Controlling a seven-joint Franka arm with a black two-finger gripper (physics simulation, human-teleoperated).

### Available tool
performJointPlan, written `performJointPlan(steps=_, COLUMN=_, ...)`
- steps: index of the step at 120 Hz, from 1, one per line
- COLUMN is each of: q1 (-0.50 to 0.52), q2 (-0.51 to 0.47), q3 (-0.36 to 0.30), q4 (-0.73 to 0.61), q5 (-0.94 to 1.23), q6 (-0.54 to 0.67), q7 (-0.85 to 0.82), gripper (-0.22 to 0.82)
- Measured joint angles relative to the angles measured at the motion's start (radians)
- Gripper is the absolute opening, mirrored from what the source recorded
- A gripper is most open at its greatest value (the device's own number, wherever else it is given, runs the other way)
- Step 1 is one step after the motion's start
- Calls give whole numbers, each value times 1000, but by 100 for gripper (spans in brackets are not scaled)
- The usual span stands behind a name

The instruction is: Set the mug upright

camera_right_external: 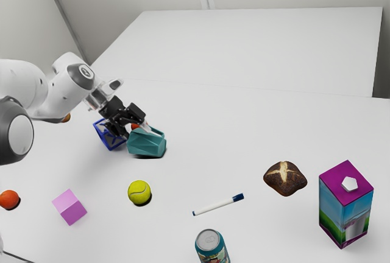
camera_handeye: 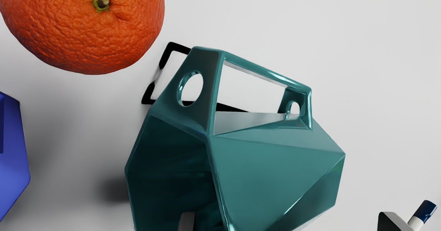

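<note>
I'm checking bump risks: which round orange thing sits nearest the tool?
The bumpy orange fruit beside the glossy teal faceted mug; the others lie farther from the black tool.

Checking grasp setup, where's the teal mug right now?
Exterior view: the teal mug lies on its side left of centre, just right of the blue object, above the tennis ball in the picture. Wrist view: at the end effector.

On table (camera_right_external: 256, 135), can (camera_right_external: 211, 248) nearest near edge, marker (camera_right_external: 216, 205) behind; toward ext. view's R, bread (camera_right_external: 286, 184), then carton (camera_right_external: 344, 214); toward its L, ball (camera_right_external: 139, 193), then cube (camera_right_external: 68, 208). Mug (camera_right_external: 145, 145) on side behind ball, nr orange (camera_handeye: 82, 31).
</note>
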Motion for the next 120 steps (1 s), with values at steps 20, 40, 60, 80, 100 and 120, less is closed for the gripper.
performJointPlan(steps=20, q1=4, q2=2, q3=-1, q4=-5, q5=-22, q6=-2, q7=5, gripper=46)
performJointPlan(steps=40, q1=6, q2=3, q3=0, q4=-9, q5=-31, q6=-3, q7=9, gripper=32)
performJointPlan(steps=60, q1=6, q2=2, q3=-1, q4=-8, q5=-39, q6=-3, q7=12, gripper=9)
performJointPlan(steps=80, q1=-2, q2=0, q3=-1, q4=-8, q5=-61, q6=-4, q7=12, gripper=-4)
performJointPlan(steps=100, q1=-8, q2=-2, q3=-1, q4=-8, q5=-84, q6=-9, q7=12, gripper=-10)
performJointPlan(steps=120, q1=-9, q2=-9, q3=-1, q4=-8, q5=-97, q6=-13, q7=13, gripper=-15)
